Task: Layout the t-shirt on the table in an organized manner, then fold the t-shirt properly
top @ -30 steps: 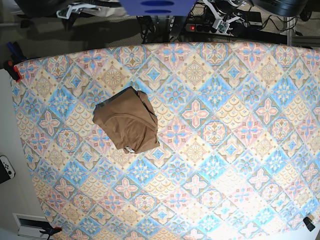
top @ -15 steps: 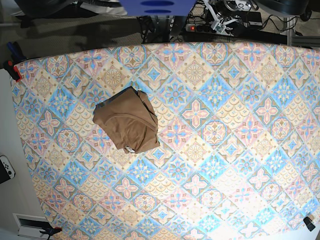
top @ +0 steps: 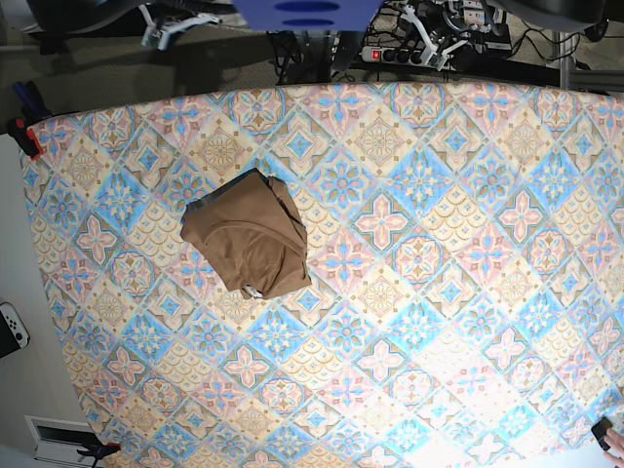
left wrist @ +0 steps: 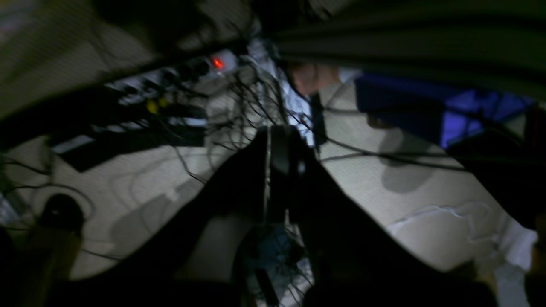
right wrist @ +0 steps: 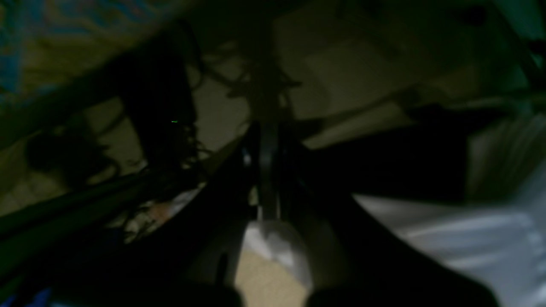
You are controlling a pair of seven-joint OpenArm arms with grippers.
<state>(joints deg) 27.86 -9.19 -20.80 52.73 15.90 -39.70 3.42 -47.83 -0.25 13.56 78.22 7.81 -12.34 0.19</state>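
The tan-brown t-shirt (top: 249,237) lies bunched in a compact heap on the left middle of the table (top: 429,292), with a bit of white showing at its near edge. Both arms hang back beyond the table's far edge and touch nothing. White parts of my right arm (top: 171,24) show at the top left and of my left arm (top: 434,24) at the top right. The left gripper (left wrist: 275,132) is shut and empty above a floor strewn with cables. The right gripper (right wrist: 265,128) is shut too, with nothing in it, in a dark blurred view.
A power strip (top: 375,54) with a red light and tangled cables lies behind the far edge. Clamps (top: 24,132) grip the cloth at the far left corner. A white controller (top: 10,331) sits off the left side, and a small dark object (top: 604,431) is at the near right corner.
The white arm parts behind the far edge have shifted, on the view's left toward the right. The t-shirt has not moved. The dark object at the near right corner sits about where it was.
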